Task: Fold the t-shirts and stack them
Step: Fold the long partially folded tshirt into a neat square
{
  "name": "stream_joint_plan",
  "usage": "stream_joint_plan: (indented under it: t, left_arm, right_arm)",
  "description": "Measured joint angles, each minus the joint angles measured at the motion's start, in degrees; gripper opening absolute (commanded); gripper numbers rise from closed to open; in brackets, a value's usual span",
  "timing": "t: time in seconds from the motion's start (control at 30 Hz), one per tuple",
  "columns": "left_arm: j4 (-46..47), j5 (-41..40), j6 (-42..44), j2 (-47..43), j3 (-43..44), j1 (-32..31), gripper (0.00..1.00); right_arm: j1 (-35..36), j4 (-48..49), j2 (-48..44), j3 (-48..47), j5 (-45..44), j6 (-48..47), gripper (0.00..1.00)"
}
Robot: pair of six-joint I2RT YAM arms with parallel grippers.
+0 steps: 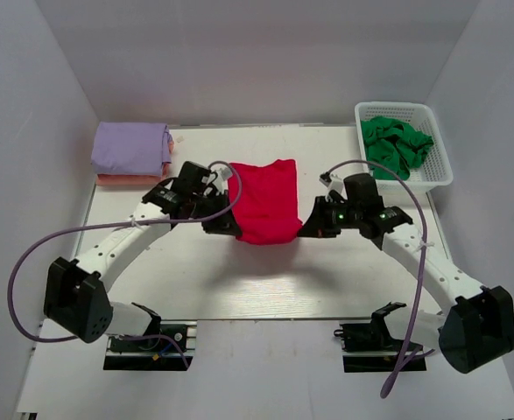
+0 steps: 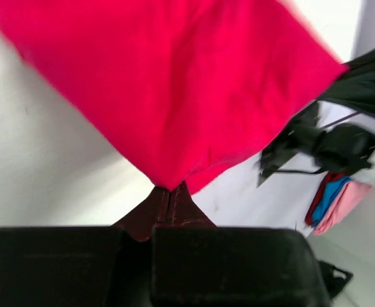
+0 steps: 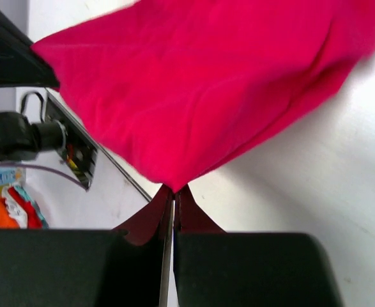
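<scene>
Holding the red shirt (image 1: 265, 199) mid-table, you have the left gripper (image 1: 228, 227) and right gripper (image 1: 306, 227) each clamped on a near corner, its fold not finished. The lavender shirt (image 1: 131, 147) lies folded on the peach shirt (image 1: 121, 179), far left: two stacked. The green shirt (image 1: 397, 144) sits bunched in the basket (image 1: 405, 107), possibly more than one; that remains.

No readable text, labels or numbers
</scene>
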State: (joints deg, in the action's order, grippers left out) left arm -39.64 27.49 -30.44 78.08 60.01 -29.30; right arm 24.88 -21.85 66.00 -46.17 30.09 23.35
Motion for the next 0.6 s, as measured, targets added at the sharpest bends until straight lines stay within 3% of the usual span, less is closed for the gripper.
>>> stream_joint_plan:
  t: [0.33, 0.6]
  left_arm:
    - [-2.8, -8.3, -2.7, 6.4, 18.1, 1.4, 0.0]
    - [-3.9, -14.8, -6.5, 19.3, 27.7, 6.0, 0.0]
  right_arm:
    - [-1.7, 0.6, 10.7, -17.5, -0.7, 0.3, 0.0]
    - [-6.8, 8.5, 23.6, -23.6, 8.0, 4.2, 0.0]
